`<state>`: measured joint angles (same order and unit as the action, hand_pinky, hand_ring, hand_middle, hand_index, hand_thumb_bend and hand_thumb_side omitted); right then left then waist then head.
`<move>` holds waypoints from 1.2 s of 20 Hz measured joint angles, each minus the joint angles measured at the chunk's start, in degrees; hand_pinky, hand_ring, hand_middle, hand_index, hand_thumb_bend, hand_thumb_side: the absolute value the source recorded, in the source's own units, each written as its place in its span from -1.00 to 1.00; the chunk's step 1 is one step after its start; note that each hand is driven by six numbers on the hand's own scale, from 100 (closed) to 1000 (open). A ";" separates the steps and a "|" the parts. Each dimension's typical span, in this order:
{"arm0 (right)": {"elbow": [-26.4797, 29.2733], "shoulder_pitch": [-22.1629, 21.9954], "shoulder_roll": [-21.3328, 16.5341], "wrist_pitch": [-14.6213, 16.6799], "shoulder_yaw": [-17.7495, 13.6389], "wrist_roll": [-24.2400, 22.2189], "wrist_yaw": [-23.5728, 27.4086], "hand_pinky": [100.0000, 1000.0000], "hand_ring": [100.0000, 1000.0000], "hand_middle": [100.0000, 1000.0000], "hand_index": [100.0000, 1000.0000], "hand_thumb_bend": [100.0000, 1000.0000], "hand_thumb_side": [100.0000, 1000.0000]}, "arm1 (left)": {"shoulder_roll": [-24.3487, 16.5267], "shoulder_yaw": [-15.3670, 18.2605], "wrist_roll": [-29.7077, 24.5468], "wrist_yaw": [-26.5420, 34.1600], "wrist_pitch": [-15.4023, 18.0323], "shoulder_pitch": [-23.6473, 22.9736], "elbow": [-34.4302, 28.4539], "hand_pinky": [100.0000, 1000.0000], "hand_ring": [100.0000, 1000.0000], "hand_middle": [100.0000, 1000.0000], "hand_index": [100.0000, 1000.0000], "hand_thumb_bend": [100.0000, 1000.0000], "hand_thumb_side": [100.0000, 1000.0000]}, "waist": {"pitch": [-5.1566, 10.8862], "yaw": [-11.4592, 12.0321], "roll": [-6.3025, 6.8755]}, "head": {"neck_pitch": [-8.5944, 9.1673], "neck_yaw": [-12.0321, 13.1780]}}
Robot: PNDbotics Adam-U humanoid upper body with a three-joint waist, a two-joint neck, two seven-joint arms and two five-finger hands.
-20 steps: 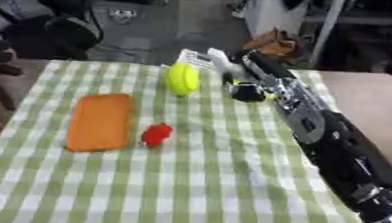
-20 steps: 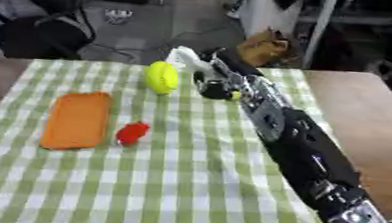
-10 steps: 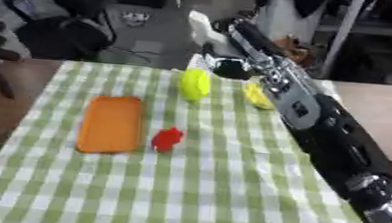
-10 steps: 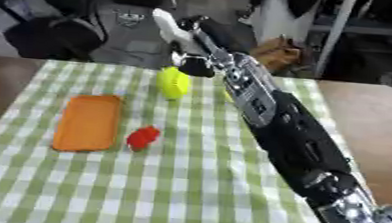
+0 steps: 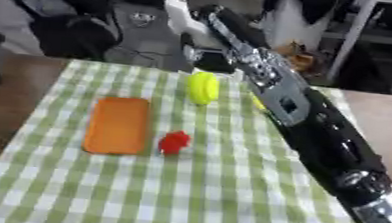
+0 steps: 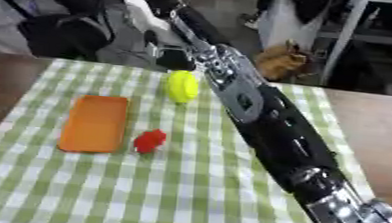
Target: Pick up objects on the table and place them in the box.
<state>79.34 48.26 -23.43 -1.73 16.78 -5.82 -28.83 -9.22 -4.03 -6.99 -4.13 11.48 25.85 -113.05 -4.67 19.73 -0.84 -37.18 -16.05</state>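
A: What has changed?
B: The right hand (image 6: pixel 166 36) has lifted beyond the bench's (image 5: pixel 25 90) far edge, fingers curled round a white object (image 6: pixel 142 9).
A: Remaining?
B: Yellow ball (image 5: pixel 203 87), red piece (image 5: pixel 174 142), orange tray (image 5: pixel 117 124) still lie there.

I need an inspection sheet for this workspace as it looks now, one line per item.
Surface: wooden table under a green-and-white checked cloth.
Job's things: orange flat tray; red small object; yellow-green round object; another yellow thing half hidden by the arm. No other box seen.
Clutter: nothing seen.
Hands: right robot hand beyond the table's far edge, carrying a white object; left partly in view.
Cables: some beyond the table.
Surroundings: dark chairs, brown bag.
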 measured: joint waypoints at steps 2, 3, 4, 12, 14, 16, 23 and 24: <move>0.39 0.26 0.15 0.32 0.38 -0.35 -0.02 -1.00 -0.48 0.16 0.39 -1.00 -0.88 | 0.70 -0.39 -0.40 0.89 0.43 0.95 -0.34 -0.28 0.34 0.57 0.54 -0.74 0.74 | -0.04 1.22 -0.15 | 0.12 -0.56; 0.40 0.44 0.42 0.50 0.59 -0.55 -0.11 -1.00 -0.47 0.16 0.39 -1.00 -0.89 | 0.89 -0.49 -0.59 1.20 0.61 1.36 -0.40 -0.28 0.34 0.57 0.54 -0.73 0.73 | -0.22 1.71 -0.27 | 0.29 -0.83; 0.38 0.51 0.62 0.74 0.79 -0.84 -0.37 -1.00 -0.47 0.16 0.39 -1.00 -0.89 | 1.29 -0.74 -0.80 1.49 0.75 1.83 -0.40 -0.28 0.34 0.57 0.54 -0.73 0.73 | -0.40 2.33 -0.42 | 0.48 -1.17; -2.11 0.62 2.07 3.59 2.28 -3.50 -3.90 -1.00 -0.45 0.18 0.41 -1.00 -0.92 | 2.92 -1.92 -2.16 3.02 1.60 3.68 -0.46 -0.25 0.35 0.57 0.54 -0.68 0.69 | -1.07 6.34 -2.96 | 1.07 -2.31; -3.19 0.36 2.27 4.74 2.34 -4.20 -5.40 -1.00 -0.44 0.19 0.41 -1.00 -0.92 | 3.44 -2.41 -2.59 3.41 1.98 4.52 -0.48 -0.25 0.35 0.57 0.54 -0.67 0.69 | -1.78 8.45 -4.69 | 1.29 -2.62; -3.99 0.13 2.91 5.72 2.33 -4.60 -6.61 -1.00 -0.44 0.19 0.41 -1.00 -0.92 | 3.66 -2.49 -2.96 3.68 2.19 4.99 -0.48 -0.24 0.35 0.57 0.54 -0.66 0.70 | -1.94 9.59 -6.43 | 1.49 -2.67; -6.10 0.03 3.17 7.56 1.92 -4.34 -8.67 -1.00 -0.45 0.19 0.41 -1.00 -0.91 | 3.78 -2.50 -3.35 4.07 2.59 6.01 -0.49 -0.26 0.35 0.58 0.54 -0.67 0.73 | -3.53 11.36 -8.65 | 1.55 -2.37; -6.44 -0.07 3.17 7.73 1.83 -4.27 -8.74 -1.00 -0.45 0.19 0.41 -1.00 -0.91 | 3.78 -2.50 -3.37 4.09 2.62 6.08 -0.49 -0.26 0.35 0.58 0.54 -0.67 0.73 | -3.83 11.42 -8.70 | 1.55 -2.43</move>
<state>72.90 48.18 -20.25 6.00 18.61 -10.10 -37.56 -5.43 -6.53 -10.35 -0.03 14.10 31.93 -113.54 -8.50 31.15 -9.53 -35.63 -18.48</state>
